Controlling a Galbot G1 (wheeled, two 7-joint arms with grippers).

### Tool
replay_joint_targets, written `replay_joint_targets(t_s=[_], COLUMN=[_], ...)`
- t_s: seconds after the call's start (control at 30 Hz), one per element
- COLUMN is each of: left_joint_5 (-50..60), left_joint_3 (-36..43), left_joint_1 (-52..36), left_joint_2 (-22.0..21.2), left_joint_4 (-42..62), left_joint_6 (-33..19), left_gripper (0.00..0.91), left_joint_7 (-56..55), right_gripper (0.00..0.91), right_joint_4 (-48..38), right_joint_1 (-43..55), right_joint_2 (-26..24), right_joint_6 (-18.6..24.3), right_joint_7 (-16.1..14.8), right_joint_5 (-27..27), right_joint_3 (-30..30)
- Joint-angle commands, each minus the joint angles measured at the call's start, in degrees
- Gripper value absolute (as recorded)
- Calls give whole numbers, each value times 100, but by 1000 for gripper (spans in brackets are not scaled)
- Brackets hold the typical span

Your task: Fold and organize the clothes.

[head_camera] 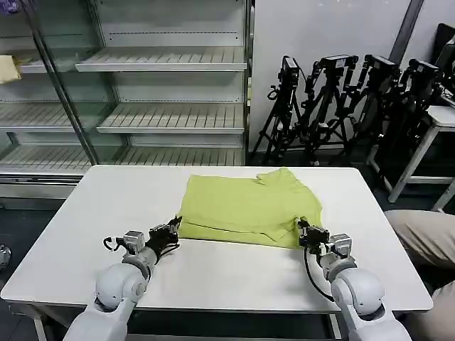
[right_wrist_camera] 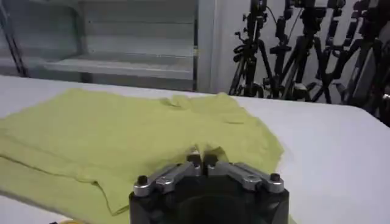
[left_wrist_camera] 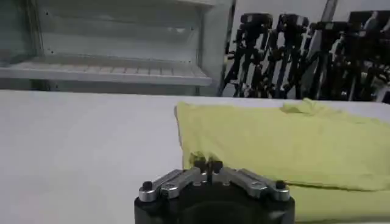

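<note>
- Two grippers sit at the near hem: the left gripper and right gripper each pinch a corner of the T-shirt; jaws closed on cloth.
- The shirt lies mid-table, seemingly folded once; further folds and tidying remain.
- The head view alone shows the shelves fully; wrist views show layered edges.

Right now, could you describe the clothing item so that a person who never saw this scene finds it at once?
Look at the white table in front of the shelving. The T-shirt lies partly folded on the table's middle, toward the far edge, with the left gripper and the right gripper at its two near corners. It is the only lime-green thing there, plain soft cloth.
</note>
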Motion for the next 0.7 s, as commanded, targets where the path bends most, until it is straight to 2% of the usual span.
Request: replay_joint_targets(t_s=[0.03,0.23,0.47,0.7], left_joint_5=[64,135,118,185], left_joint_3=[-10,-125,-110,-124], left_joint_1=[19,223,524,622], left_joint_2=[2,104,316,267], left_joint_4=[16,-281,-643,-533], left_joint_6=[30,3,332,335], left_gripper=[907,907,907,907], left_joint_7=[7,-13,-8,-8], right_gripper=[907,907,907,907], right_joint_4=[-176,-9,784,1322], right_joint_1=[124,83,-820,-1619], right_joint_2=[16,12,-171,-238], right_joint_6=[19,12,-183,-193], right_joint_7=[2,24,62,37], right_joint_5=[-70,-57,-92,-32], right_joint_3=[-37,112,480,832])
